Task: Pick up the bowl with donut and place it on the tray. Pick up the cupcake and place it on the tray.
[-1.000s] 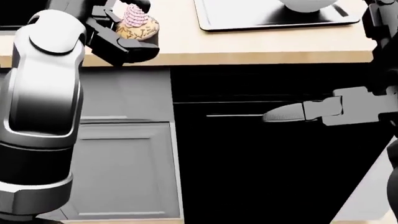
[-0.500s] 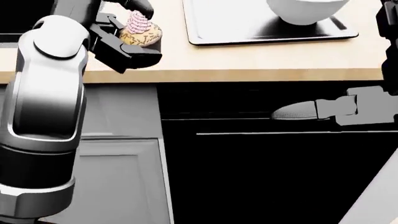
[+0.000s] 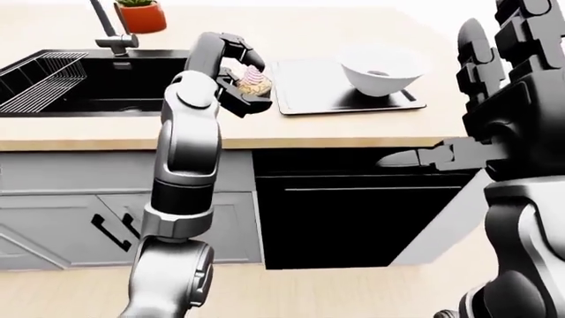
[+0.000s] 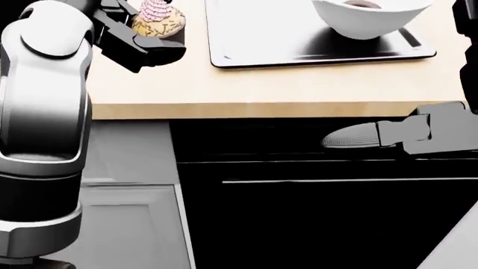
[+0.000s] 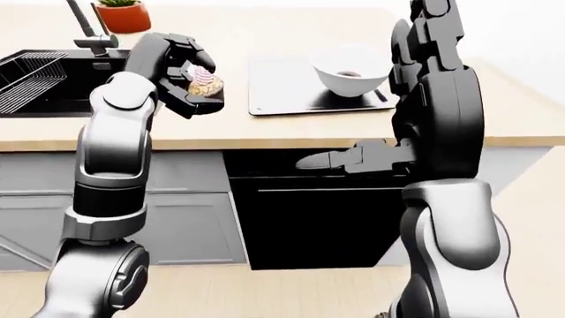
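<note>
- The whole head view has slid since a second ago: the counter edge sits lower now and the tray (image 4: 314, 47) fills more of the top. So the camera moved; the robot has likely leaned or stepped closer.
- The cupcake (image 3: 254, 81) is still held up in the left hand (image 3: 240, 93), and it shows higher and more to the left in the head view than it did a second ago.
- This means the first job looks done: the bowl (image 3: 381, 69) already sits on the tray, with something dark inside that I take to be the donut. The cupcake job is half done.
- The left hand's dark fingers are curled tight round the cupcake's bottom, pinching it. The pink swirl pokes up above the fingers.
- The cupcake hangs over the wooden counter (image 4: 284, 89), not touching it as far as I can tell.
- The tray's near edge is just to the right of that hand. The bowl is farther right, well apart from it.
- The right hand (image 5: 424, 40) shows lower down in the head view, below the bowl and the counter edge. Its fingers look loose and hold nothing.
- The sink (image 3: 79, 86) is on the other side of the left hand, away to the left.
</note>
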